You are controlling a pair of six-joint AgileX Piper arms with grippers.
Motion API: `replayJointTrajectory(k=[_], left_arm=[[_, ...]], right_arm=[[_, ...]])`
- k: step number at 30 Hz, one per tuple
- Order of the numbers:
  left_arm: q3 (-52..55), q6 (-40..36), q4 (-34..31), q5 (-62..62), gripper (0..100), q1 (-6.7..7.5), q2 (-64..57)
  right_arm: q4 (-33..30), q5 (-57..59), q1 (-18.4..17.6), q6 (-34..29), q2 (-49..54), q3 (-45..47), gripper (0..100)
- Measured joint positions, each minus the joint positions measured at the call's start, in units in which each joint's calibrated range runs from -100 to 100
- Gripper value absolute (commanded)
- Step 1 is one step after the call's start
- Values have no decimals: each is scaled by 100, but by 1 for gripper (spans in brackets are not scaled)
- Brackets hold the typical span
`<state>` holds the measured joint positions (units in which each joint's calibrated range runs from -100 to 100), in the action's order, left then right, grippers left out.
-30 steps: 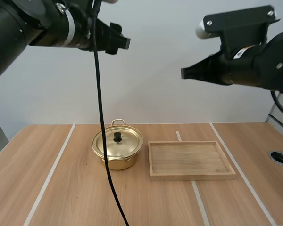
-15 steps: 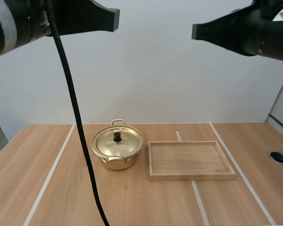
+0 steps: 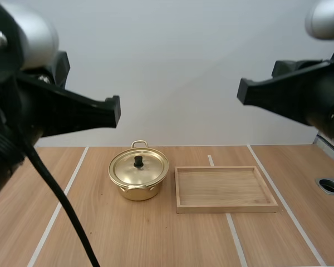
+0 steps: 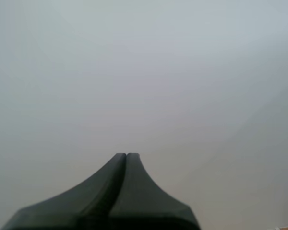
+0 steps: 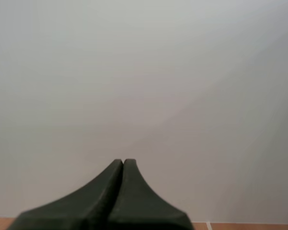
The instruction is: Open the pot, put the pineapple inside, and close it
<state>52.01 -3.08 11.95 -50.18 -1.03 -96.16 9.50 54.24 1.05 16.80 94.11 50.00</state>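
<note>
One gold pot (image 3: 138,181) sat on the table (image 3: 156,239), its single lid (image 3: 146,169) on and one black knob (image 3: 138,161) on top. One wooden tray (image 3: 226,209) lay just beside it, on the right. Two grippers hung high, well apart. The left gripper (image 4: 126,155) had its fingers pressed together on nothing. The right gripper (image 5: 123,162) was the same, a single dark wedge.

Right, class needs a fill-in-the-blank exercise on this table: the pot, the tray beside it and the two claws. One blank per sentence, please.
1. The pot has its lid ____.
2. The lid's knob is coloured ____.
3. In the high view the wooden tray sits to the pot's ____.
4. The left claw and right claw are both ____, holding nothing.
Missing words: on; black; right; shut.
</note>
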Motion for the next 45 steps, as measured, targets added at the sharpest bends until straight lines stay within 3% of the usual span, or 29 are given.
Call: replayJointTrajectory(k=[8,24,32,45], left_arm=[[717,-341,-312,-373,0,-82,-150],[883,-365,-382,-84,0,-82,-164],[2267,-372,-417,1371,0,-82,-346],[3796,-372,-624,1491,0,-82,-357]], right_arm=[[-224,317,-15,-177,258,969,0],[-282,666,-63,-213,258,1157,0],[-464,-322,-63,-213,371,2291,0],[-394,-1281,-63,-216,541,3982,0]])
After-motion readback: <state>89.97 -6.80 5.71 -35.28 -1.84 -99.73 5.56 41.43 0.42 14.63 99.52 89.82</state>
